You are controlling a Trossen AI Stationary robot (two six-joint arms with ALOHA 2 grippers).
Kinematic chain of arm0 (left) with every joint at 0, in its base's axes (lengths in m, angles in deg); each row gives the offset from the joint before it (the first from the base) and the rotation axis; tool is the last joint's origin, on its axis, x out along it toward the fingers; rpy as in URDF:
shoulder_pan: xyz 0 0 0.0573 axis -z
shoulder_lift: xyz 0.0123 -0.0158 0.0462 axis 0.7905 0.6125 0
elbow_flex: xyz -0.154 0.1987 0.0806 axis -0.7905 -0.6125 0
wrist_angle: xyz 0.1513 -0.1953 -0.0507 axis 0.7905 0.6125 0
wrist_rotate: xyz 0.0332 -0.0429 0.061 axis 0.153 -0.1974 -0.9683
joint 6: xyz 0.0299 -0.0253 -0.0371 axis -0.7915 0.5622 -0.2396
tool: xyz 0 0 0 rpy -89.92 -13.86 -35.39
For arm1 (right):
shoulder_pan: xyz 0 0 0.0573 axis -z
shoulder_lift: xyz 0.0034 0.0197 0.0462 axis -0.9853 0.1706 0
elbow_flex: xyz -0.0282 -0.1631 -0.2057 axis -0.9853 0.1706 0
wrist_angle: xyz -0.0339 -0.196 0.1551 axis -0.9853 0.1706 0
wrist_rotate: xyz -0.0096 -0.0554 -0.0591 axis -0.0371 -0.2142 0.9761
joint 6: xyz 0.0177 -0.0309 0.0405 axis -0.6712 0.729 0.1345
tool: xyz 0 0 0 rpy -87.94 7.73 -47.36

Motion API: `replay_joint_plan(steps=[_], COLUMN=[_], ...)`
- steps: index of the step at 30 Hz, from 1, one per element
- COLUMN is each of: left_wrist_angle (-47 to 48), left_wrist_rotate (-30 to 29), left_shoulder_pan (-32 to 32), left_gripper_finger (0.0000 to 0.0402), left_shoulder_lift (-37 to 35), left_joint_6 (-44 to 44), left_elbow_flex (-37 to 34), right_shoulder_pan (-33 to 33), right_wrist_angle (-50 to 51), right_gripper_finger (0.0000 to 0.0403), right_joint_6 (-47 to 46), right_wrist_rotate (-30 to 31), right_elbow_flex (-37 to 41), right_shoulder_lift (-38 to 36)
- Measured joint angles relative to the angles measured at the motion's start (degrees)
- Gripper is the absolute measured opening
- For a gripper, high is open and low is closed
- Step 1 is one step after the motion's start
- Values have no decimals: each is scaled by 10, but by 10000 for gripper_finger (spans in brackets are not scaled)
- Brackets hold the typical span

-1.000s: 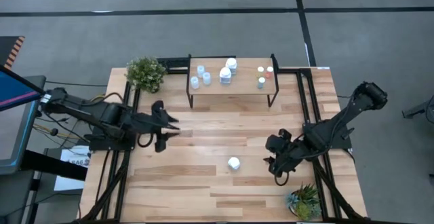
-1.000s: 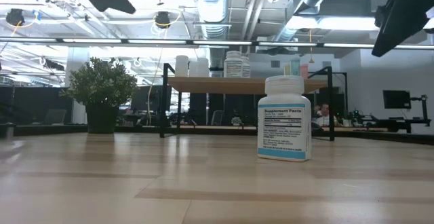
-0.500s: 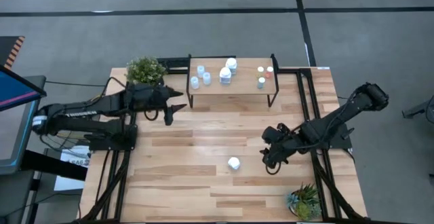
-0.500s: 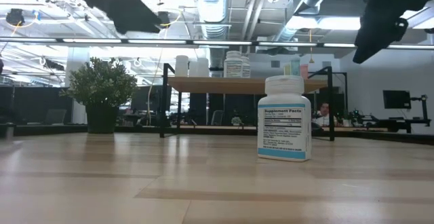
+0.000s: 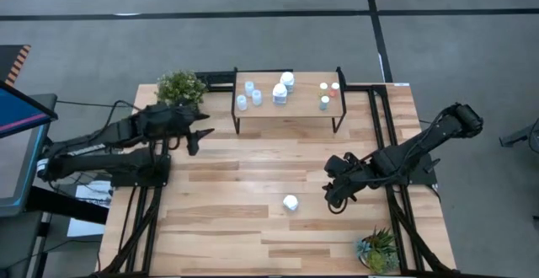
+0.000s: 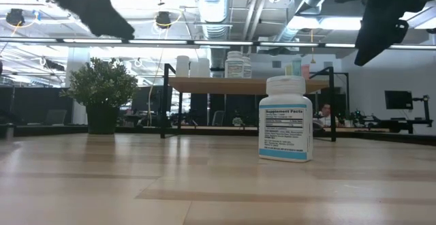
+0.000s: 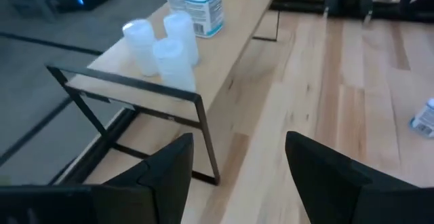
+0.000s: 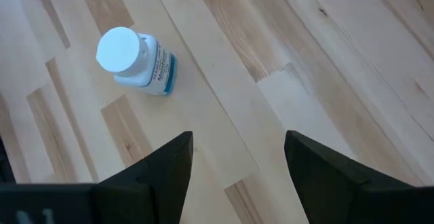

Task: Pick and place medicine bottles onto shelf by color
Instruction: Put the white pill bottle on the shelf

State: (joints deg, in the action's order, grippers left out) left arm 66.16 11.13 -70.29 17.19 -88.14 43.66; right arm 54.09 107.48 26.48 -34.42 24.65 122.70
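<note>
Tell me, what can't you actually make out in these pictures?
- Label text on the lone bottle: too small, low view.
- Small bottles on the shelf: partly hidden behind the lone bottle, low view; tiny in the high view.
- Right gripper: cut off by the top edge, low view.

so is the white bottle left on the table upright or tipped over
Upright. The white bottle stands on its base on the table, cap on top, label level.
</note>
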Motion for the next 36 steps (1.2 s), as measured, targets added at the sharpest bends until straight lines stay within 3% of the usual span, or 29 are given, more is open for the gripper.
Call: replay_joint_plan(steps=[8,17,24,31,36], left_wrist_angle=[-120,-100,-107,-236,-253], left_wrist_rotate=[8,-16,22,30,34], left_shoulder_pan=[0,0,1,1,0], left_gripper_finger=[222,222,222,222,222], left_shoulder_lift=[-175,-346,-336,-345,-343], left_joint_6=[122,136,141,97,86], left_elbow_flex=[-195,-260,-289,-339,-345], right_shoulder_pan=[0,0,0,0,0], right_wrist_angle=[1,2,4,7,14], right_gripper_finger=[255,255,255,255,255], right_joint_6=[-16,-19,-19,-19,-19], right_wrist_rotate=[-6,-40,-40,-40,-40], right_elbow_flex=[0,0,0,0,0], right_shoulder_lift=[0,0,0,0,0])
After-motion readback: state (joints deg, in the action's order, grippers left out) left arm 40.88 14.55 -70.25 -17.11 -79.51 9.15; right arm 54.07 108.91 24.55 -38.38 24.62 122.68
